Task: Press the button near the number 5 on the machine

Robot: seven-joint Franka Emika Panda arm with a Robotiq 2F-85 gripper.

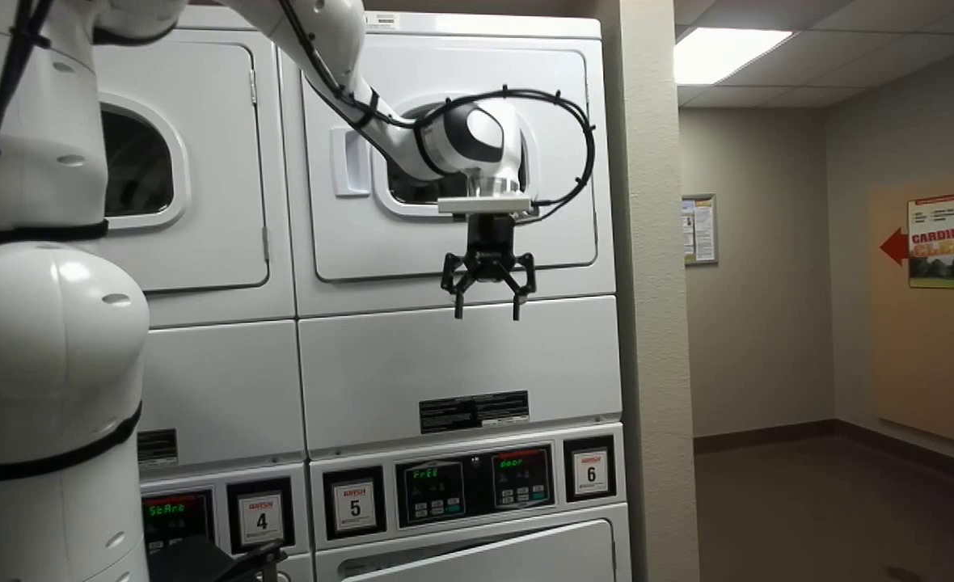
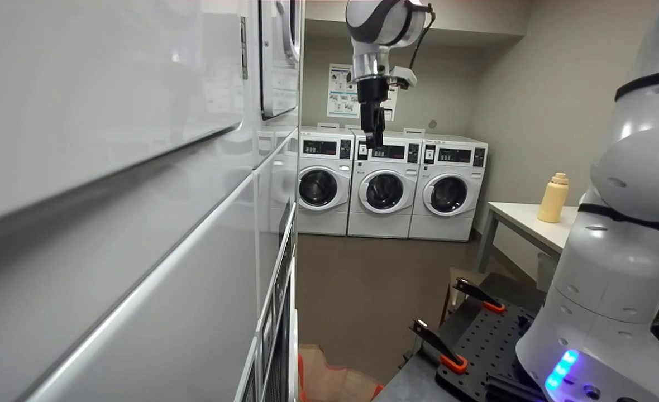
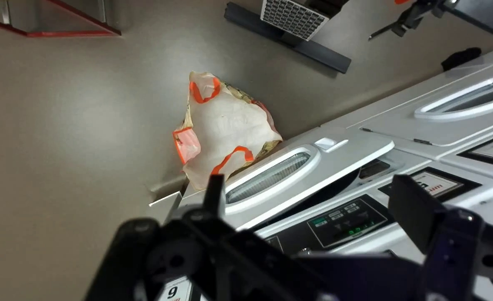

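Where the arm [image 1: 400, 149] hides part of the upper door [image 1: 380, 242] of the machine [image 1: 461, 347] in an exterior view, the gripper [image 1: 487, 314] hangs before that door's lower edge, pointing down, its fingers [image 1: 458, 310] parted wide, well above the control strip [image 1: 478, 489] and apart from the machine's front. Machine: white, stacked, its right edge beside a pillar [image 1: 655, 323]; control strip low on the front. Tag 5 [image 1: 355, 507]: white, black-framed, just beyond the strip's left edge. Left display [image 1: 433, 489]: nearest Tag 5, reading FREE in green, keys [image 1: 437, 508] along its lower edge. Right display [image 1: 522, 477]: reading DOOR. Tag 6 [image 1: 590, 472]: just beyond the strip's right edge. Lower door [image 1: 542, 558]: ajar, below the strip. Label [image 1: 474, 412]: dark, near the lower edge of the panel [image 1: 574, 364] above. Bag [image 3: 229, 121]: orange-handled, on the floor [image 3: 96, 125] in the wrist view, just beside the lower door. Bottle [image 2: 553, 198]: yellow, upright, near a corner of the table [image 2: 511, 211] in an exterior view. Washers [image 2: 384, 191]: three, in a row.
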